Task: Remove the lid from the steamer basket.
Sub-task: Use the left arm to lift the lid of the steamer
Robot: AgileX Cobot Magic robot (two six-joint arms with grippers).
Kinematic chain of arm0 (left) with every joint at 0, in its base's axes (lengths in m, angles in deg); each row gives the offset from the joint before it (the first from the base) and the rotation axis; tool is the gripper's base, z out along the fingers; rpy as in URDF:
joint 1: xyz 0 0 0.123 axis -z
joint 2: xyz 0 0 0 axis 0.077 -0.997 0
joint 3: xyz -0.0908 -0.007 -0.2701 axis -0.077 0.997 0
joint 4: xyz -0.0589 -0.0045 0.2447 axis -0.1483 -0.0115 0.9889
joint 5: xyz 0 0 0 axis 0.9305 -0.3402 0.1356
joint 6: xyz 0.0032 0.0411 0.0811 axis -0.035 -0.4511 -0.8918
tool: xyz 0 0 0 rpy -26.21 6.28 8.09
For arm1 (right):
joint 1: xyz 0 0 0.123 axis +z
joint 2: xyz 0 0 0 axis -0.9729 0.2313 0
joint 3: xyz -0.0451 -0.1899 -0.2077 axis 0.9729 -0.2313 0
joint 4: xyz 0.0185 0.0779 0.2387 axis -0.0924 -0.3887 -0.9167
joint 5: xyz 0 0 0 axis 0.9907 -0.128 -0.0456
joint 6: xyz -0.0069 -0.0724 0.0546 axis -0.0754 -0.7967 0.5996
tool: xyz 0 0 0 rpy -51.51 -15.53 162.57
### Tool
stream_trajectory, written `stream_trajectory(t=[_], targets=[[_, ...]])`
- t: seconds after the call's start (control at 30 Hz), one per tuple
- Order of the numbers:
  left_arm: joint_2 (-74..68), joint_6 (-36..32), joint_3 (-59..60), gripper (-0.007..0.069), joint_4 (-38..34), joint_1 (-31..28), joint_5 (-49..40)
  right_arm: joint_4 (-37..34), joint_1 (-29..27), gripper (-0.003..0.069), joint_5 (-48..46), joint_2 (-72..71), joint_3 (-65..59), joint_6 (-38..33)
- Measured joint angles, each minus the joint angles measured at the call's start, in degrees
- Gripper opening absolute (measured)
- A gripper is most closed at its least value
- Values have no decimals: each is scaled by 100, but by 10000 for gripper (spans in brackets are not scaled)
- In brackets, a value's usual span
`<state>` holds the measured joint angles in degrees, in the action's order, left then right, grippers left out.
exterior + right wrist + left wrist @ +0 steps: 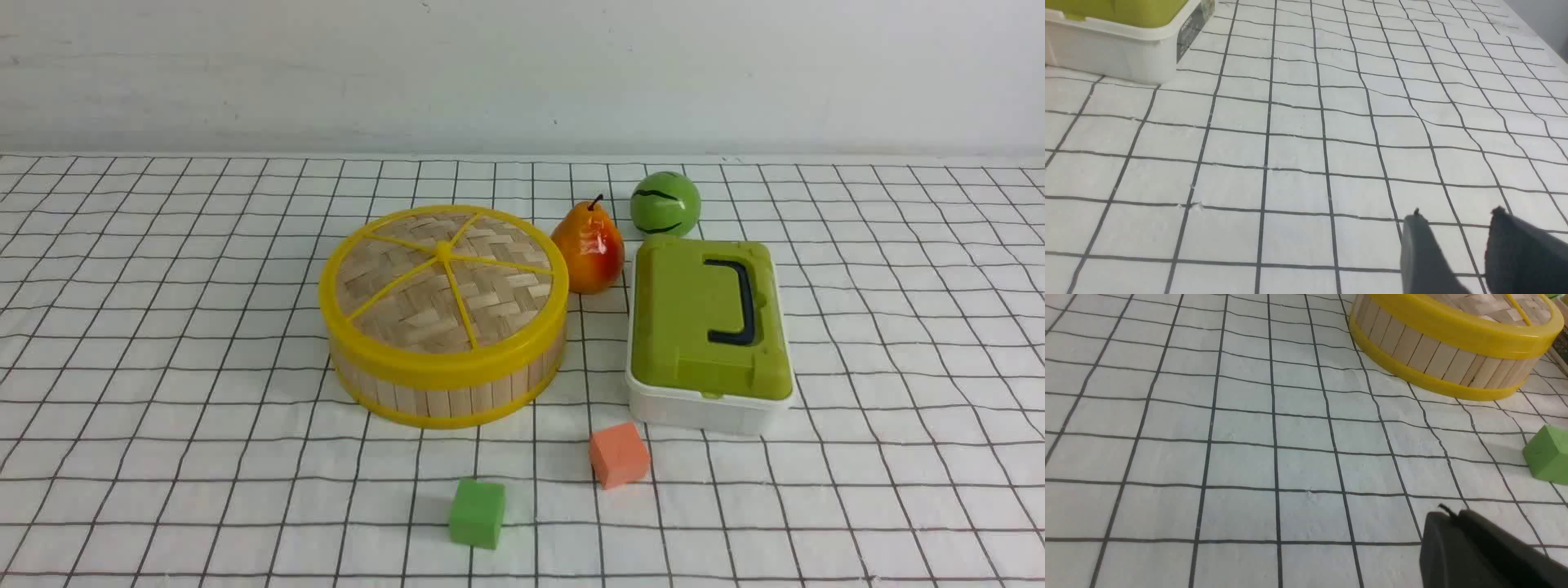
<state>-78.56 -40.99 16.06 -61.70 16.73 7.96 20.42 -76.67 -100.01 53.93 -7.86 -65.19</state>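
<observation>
The lid (442, 282), a woven bamboo disc with yellow rim, spokes and centre knob, sits on the steamer basket (447, 392) at the table's middle. In the left wrist view the basket's slatted wall (1437, 355) and the lid's yellow rim (1457, 328) show far from my left gripper (1449, 516), whose fingers are pressed together and hold nothing. My right gripper (1455, 216) stands open over bare cloth, empty, away from the basket. Neither gripper shows in the front view.
A white box with a green lid (706, 318) stands right of the basket; its corner shows in the right wrist view (1126, 49). A pear (588, 249) and a green ball (665, 204) stand behind. An orange cube (619, 454) and a green cube (477, 512) lie in front.
</observation>
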Motion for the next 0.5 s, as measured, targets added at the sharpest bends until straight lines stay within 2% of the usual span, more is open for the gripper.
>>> stream_trajectory(t=[0.5], targets=[[0, 0, 0, 39, 156, 0, 0, 0, 0, 240, 0, 0, 0, 0]])
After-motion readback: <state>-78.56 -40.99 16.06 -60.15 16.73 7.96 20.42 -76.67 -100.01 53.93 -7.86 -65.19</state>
